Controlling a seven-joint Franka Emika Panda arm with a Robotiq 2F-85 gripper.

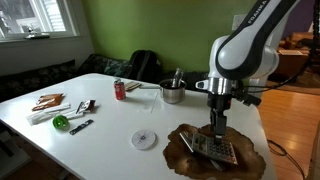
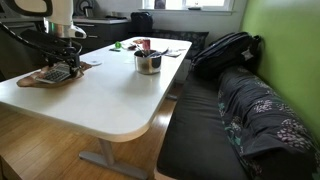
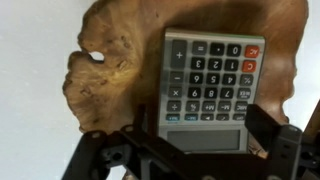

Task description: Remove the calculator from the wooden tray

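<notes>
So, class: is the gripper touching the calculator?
Cannot tell. In the wrist view the gripper flanks the display end of the calculator lying on the tray, but no view shows contact or a gap plainly.

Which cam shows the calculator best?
Wrist view: the calculator is large, keys and display legible, on the wooden tray. In both exterior views it is smaller, under the gripper, with less key detail.

The arm [image 1: 245,45] arches over and points down at a slight tilt. Its gripper [image 1: 218,128] hangs a little tilted, with the fingers [image 3: 280,150] spread wide apart in the wrist view.
</notes>
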